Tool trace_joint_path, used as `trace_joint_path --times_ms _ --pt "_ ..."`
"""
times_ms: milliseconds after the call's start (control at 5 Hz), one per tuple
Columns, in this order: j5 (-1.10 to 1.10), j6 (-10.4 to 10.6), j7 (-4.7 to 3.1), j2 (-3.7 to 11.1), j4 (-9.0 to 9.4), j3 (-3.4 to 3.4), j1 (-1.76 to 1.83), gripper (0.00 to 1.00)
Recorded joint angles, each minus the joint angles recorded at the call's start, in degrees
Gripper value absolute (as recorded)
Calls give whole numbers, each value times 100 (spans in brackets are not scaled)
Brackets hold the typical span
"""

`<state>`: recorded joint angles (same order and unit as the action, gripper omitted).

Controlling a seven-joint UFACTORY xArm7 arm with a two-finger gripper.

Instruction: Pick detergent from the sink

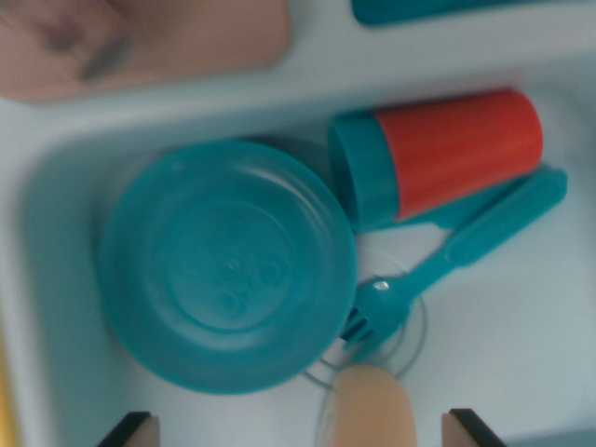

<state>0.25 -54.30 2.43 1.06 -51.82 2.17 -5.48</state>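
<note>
The wrist view looks straight down into a pale sink [56, 279], its rim running across the top of the picture and down the wrist view's left. Beyond that rim, on the counter at the upper left corner, lies a blurred pinkish slab [140, 42] whose nature cannot be made out.

Inside the basin, toward its left wall, a round teal plate [228, 265] lies flat on the floor, covering much of the left half. Just right of the plate, near the sink's far edge, two nested cups lie on their side: an orange-red cup and a teal cup, the open end pointing at the plate and almost touching its rim. Beneath and beside the cups a teal fork [456, 247] lies slanted, handle toward the right wall, tines over the round drain ring [372, 326] in the middle of the basin floor. A pale peach rounded object [372, 410] sits at the near edge, just below the tines.

At the bottom edge the two tips of the gripper [298, 430] show only as dark corners, standing well apart, nothing between them gripped. Another teal shape [419, 9] shows at the top right, past the rim.
</note>
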Motion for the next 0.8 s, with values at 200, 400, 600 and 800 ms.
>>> trace_joint_path --times_ms 200,400,600,800 --pt "-11 190 8 14 202 23 -24 0" --pt "-11 190 8 14 202 23 -24 0" --pt "-21 356 15 26 379 43 -46 0" --pt "-21 356 15 26 379 43 -46 0"
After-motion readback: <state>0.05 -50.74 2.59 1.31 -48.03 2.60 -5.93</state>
